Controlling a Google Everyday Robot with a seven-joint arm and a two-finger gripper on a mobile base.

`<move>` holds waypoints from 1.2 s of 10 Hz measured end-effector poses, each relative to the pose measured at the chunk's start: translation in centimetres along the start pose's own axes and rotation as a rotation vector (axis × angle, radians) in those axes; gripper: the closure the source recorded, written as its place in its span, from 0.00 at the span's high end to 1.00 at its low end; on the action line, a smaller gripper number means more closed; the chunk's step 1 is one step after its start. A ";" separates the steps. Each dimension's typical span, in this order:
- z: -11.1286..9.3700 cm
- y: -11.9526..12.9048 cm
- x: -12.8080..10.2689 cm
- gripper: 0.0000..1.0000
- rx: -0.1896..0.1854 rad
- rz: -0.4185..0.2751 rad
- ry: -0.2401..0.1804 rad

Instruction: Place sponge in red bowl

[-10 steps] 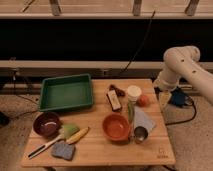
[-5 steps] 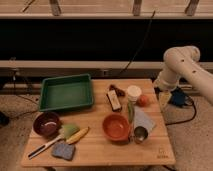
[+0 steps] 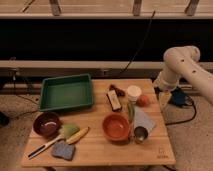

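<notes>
Gripper: we find the gripper (image 3: 165,96) high beside the right edge of the table (image 3: 95,150), under the white arm (image 3: 180,60); jaws spread wide, holding nothing.
Change: none. Arm and objects sit as they did a second ago, so we judge the reach not yet begun.
Red bowl: the bowl (image 3: 116,127) is round, smooth and orange-red with a lighter inside; it stands empty at mid-front.
Sponge: the sponge (image 3: 63,150) is a flat, soft-looking blue-grey pad with rounded corners. It lies at front left, well apart from the gripper.
Neighbours: we note a green-headed brush (image 3: 70,131) just behind the sponge and a dark bowl (image 3: 47,124) near it.
</notes>
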 end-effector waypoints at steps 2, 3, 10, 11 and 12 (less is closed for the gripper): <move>-0.3 -0.2 -1.1 0.77 0.014 -0.057 0.006; -0.5 -0.3 -2.6 0.77 0.024 -0.096 0.007; -1.7 0.5 -17.7 0.77 0.064 -0.416 0.052; -1.8 0.7 -19.6 0.77 0.066 -0.465 0.061; -1.8 1.0 -22.0 0.77 0.067 -0.523 0.071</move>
